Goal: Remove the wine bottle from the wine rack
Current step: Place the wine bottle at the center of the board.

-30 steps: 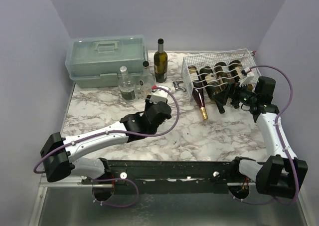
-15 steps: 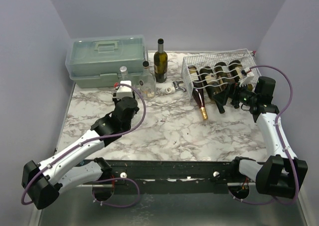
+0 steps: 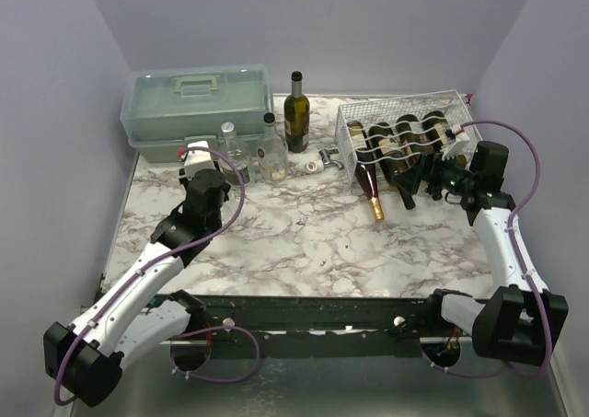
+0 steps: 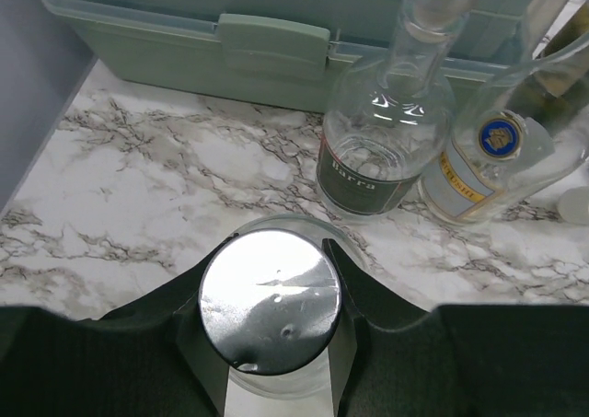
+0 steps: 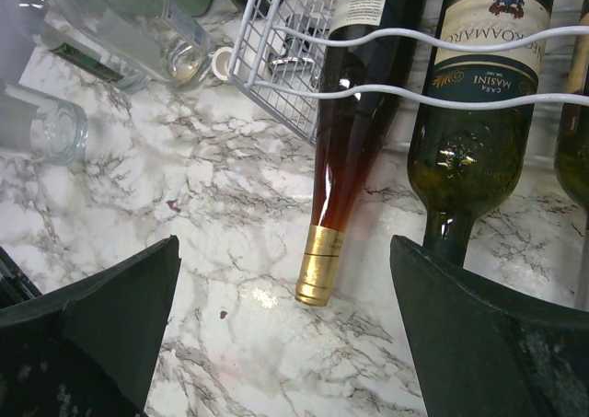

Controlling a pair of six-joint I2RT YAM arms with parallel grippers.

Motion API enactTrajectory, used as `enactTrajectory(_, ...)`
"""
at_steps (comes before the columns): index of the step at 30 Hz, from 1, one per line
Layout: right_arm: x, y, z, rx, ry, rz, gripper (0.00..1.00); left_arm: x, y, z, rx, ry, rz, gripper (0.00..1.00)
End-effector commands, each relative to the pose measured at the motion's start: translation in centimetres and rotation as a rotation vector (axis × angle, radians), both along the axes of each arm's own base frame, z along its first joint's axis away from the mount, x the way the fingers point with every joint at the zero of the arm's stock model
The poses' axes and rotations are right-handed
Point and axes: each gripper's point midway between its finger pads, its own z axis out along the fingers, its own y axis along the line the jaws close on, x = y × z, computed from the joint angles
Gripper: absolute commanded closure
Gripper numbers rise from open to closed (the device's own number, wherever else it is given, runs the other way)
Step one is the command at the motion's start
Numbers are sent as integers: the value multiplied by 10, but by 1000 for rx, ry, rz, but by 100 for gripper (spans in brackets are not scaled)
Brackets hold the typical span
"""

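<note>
– Claw check: left claw, what's it doing?
– Clamped on a silver-capped glass container, fingers snug on both sides. It's at the far left of the counter, just in front of the pale green toolbox. Two clear ones stand just beyond it: the Barra bottle and a blue-emblem flask.
– And the right claw?
– Spread wide, holding nothing. It sits at the near side of the wine rack, facing the bottle necks.
– Wine bottle location?
– The gold-capped wine bottle, reddish liquid, lies in the rack's leftmost cradle as the top view has it. Its neck sticks out past the near mesh, angled down toward the marble. Can't tell if the cap touches the counter. In the right wrist view it falls between the spread fingers, untouched.
– Anything beside it?
– One green bottle, "Masini" label, in the next cradle over. Its neck is close to the finger on the right of that view. More bottles lie further along the rack.
– Other stuff?
– One dark wine bottle upright at the back of the counter, between toolbox and rack. And a small white cap near the rack's left corner.
</note>
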Motion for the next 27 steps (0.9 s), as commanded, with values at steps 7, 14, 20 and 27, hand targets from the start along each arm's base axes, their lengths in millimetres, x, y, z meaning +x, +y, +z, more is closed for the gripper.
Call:
enactTrajectory(7,0,0,4,-4,-14,17,1,27,26,58,-104,-197,67,100)
enactTrajectory(14,-1,1,4,-3,-15,19,1,47,44,64,-76,-204,106,100)
enactTrajectory(20,-1,1,7,-3,-23,20,1,67,53,77,-32,-239,125,100)
enactTrajectory(27,-2,1,9,-3,-26,22,1,91,68,82,2,-253,154,100)
